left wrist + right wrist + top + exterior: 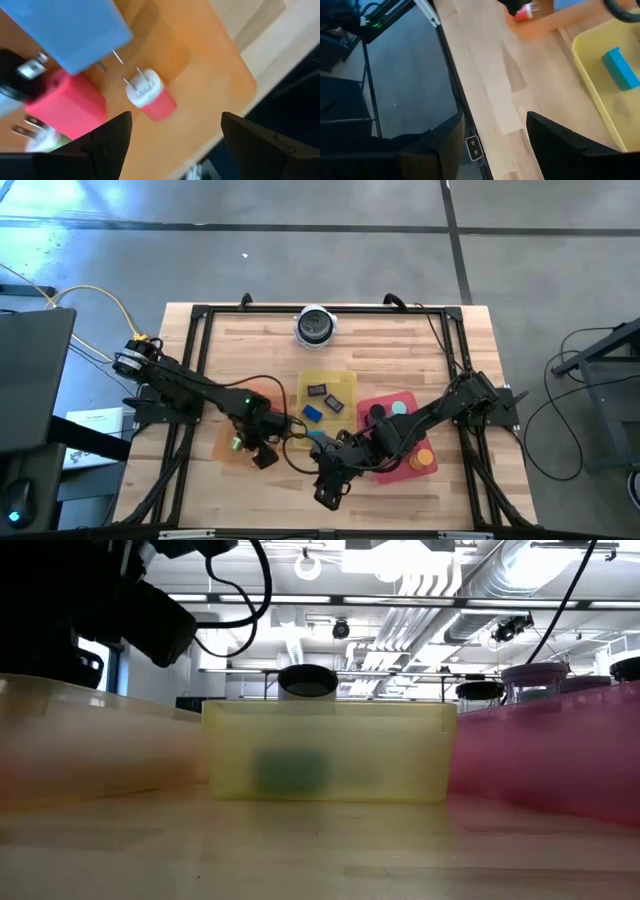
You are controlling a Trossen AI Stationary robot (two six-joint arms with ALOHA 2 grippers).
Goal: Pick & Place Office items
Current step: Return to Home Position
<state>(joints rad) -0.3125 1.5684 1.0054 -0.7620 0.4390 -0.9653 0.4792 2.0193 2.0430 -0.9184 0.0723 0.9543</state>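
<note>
Step in hand, by my read: the return to home. Both grippers are empty, and every item in view except the white round container behind the yellow bin sits in a bin.

- Wooden table (400,330): yellow bin (340,378) is mid-table, orange bin (210,65) to its left, red bin (405,398) to its right.
- Left arm comes in from the yellow bin's left. Left gripper (176,120) hangs over the orange bin, fingers spread, holding nothing.
- Right arm crosses the red bin. Right gripper (495,117) is over bare table on the yellow bin's near side, fingers spread, empty.
- Next move calls for lifting both arms straight up clear of the bin walls first, then retracting them. The left one is low over the contents.

Views:
- The left wrist view shows the orange bin's load: blue charger adaptor (75,30), red charger adaptor (65,107), pink charger adaptor (150,95). The arm hides these from above.
- The high view shows the black disc (375,412) and teal disc (400,408) in the red bin.
- The right wrist view picks out a blue block (620,67) in the yellow bin.
- The low view gives bin walls and the left arm.
</note>
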